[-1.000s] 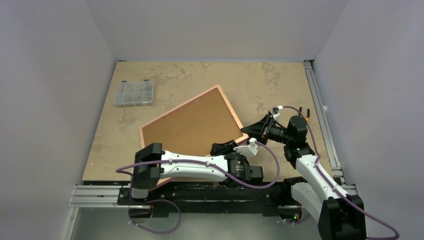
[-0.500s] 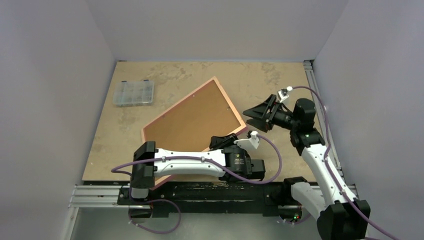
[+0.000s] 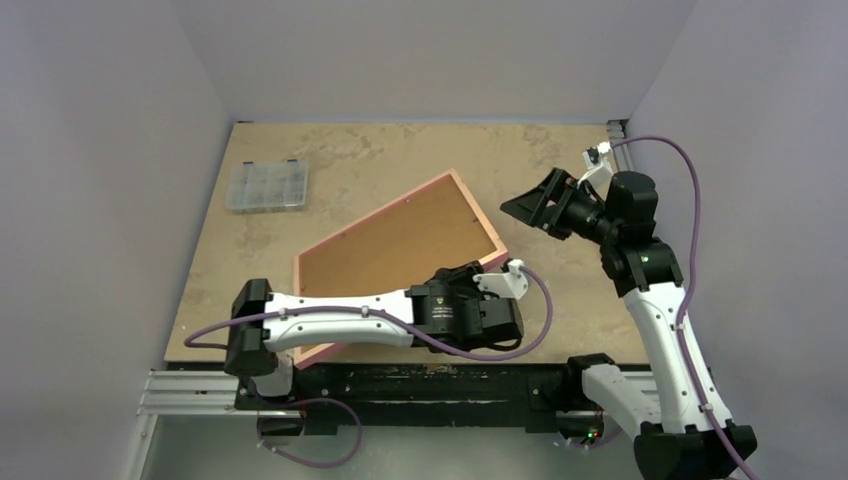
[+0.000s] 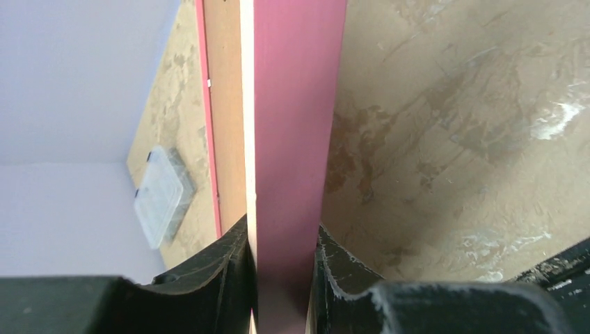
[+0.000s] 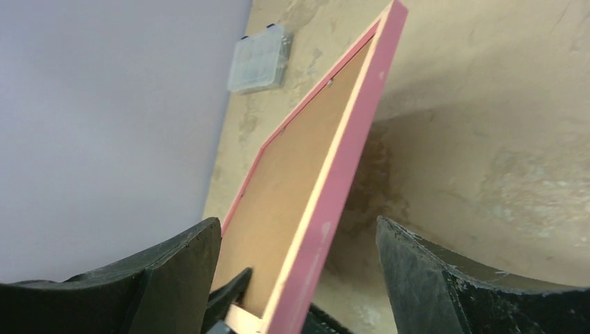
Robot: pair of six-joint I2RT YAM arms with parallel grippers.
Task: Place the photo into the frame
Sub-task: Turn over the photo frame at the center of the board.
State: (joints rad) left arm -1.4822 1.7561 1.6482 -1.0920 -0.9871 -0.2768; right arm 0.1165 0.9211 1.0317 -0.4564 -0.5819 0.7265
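The thin pinkish light-wood rectangular picture frame [image 3: 400, 245] is lying face down, its plain brown back facing up inside the pink rim. It is sitting askew near the middle of the counter [image 3: 400, 150], one corner pointing toward the far wall. Its right side is tilting up off the surface, casting a shadow beneath, and the left claw [image 3: 455, 285] is pinching its near right edge.

Frame [image 3: 480, 213] centre — parts box [image 3: 266, 186] behind-left
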